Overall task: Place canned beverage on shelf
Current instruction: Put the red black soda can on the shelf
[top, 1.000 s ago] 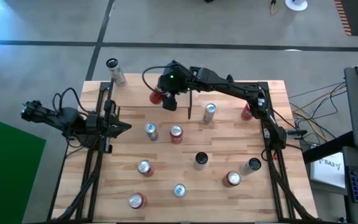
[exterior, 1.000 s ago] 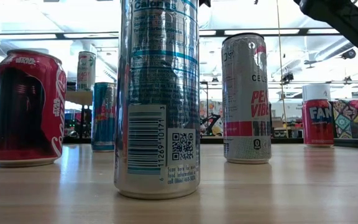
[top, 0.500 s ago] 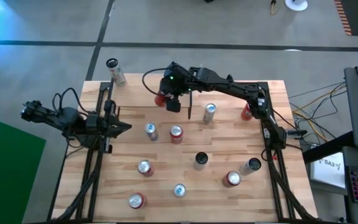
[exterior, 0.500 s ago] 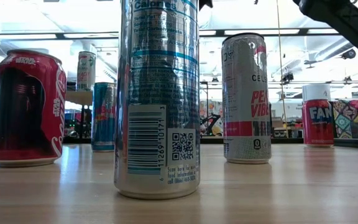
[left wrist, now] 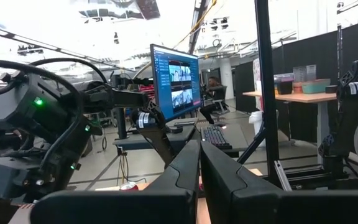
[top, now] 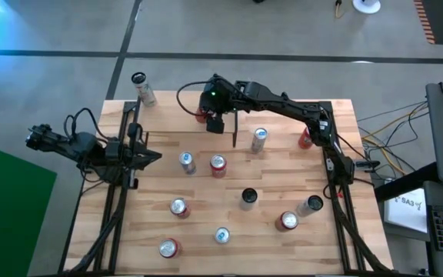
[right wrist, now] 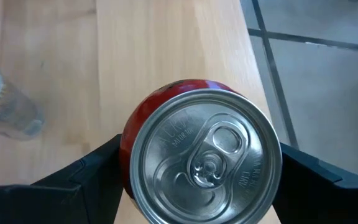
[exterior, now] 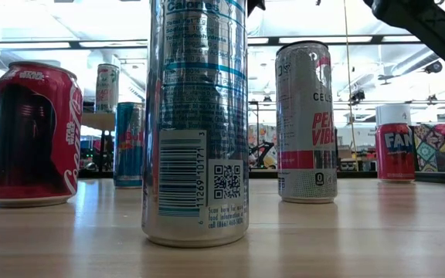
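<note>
Metal glints on the red can (right wrist: 194,152): a round silver lid with a pull tab over a glossy red wall. It sits between the right gripper's (right wrist: 197,168) two dark fingers (right wrist: 82,180), which stand wide on either side, above light wood near the table's (top: 283,196) far edge. Since a second ago the gripper has carried it farther back. The left gripper (left wrist: 199,168), pressed shut, waits at the table's left side.
</note>
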### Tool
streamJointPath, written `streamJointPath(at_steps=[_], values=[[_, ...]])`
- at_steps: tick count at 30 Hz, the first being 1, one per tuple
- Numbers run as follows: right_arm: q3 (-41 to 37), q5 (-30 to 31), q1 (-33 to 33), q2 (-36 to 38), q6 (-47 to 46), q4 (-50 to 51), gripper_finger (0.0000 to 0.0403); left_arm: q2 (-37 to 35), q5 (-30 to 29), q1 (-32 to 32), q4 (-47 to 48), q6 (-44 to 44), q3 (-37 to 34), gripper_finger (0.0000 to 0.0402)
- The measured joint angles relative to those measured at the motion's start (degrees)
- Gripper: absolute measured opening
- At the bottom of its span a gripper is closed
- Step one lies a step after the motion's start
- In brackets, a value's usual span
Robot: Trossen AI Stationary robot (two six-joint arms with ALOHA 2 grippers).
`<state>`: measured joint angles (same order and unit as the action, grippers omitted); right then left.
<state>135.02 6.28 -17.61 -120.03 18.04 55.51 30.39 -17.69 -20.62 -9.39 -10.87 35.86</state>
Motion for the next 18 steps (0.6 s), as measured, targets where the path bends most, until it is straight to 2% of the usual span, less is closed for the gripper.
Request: streamJointPath(at_steps=[6,18], values=[[-0.02,-0.27,-0.04,0.0,-0.04,0.02,0.0322,0.0,0.0,0.0,0.0,0.0,0.0,0.0],[-0.42,-0.23,-0.07,-0.04,1.03,0.18,0.0324,0.0,0.0,0.0,0.12,0.0,0.0,0.0]])
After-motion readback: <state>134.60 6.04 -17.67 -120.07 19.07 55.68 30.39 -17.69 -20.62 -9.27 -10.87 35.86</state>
